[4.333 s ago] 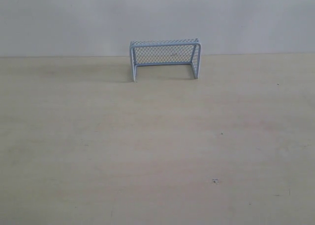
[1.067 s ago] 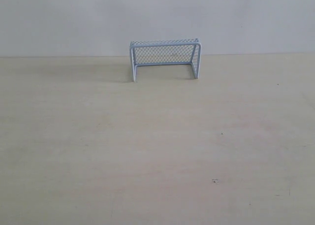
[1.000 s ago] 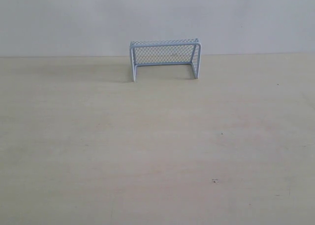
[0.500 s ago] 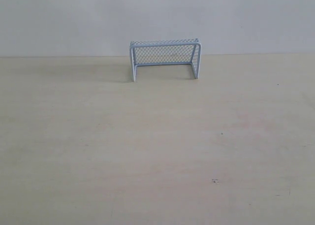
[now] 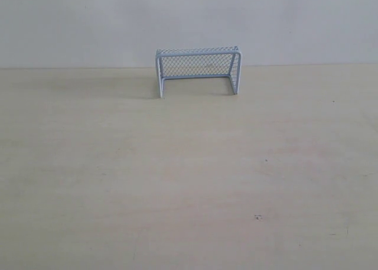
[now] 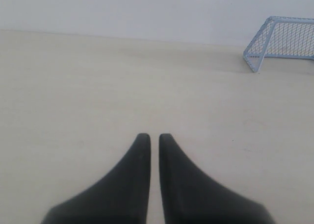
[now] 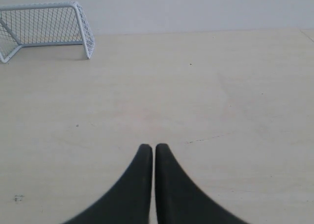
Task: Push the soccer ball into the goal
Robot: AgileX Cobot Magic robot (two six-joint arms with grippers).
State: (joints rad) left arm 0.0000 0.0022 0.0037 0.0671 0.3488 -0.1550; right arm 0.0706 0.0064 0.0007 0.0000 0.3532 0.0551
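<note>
The pale blue-grey goal (image 5: 198,70) stands at the far edge of the light wooden table, its mouth facing the front; it also shows in the left wrist view (image 6: 284,40) and the right wrist view (image 7: 46,28). The soccer ball is out of view in every frame. My left gripper (image 6: 150,136) hovers over bare table, its black fingers nearly touching, holding nothing. My right gripper (image 7: 148,147) is likewise shut and empty, well away from the goal. Neither gripper shows in the exterior view.
The wooden tabletop (image 5: 189,175) stretches in front of the goal with small dark specks (image 5: 258,217). A plain pale wall (image 5: 189,22) rises right behind the goal.
</note>
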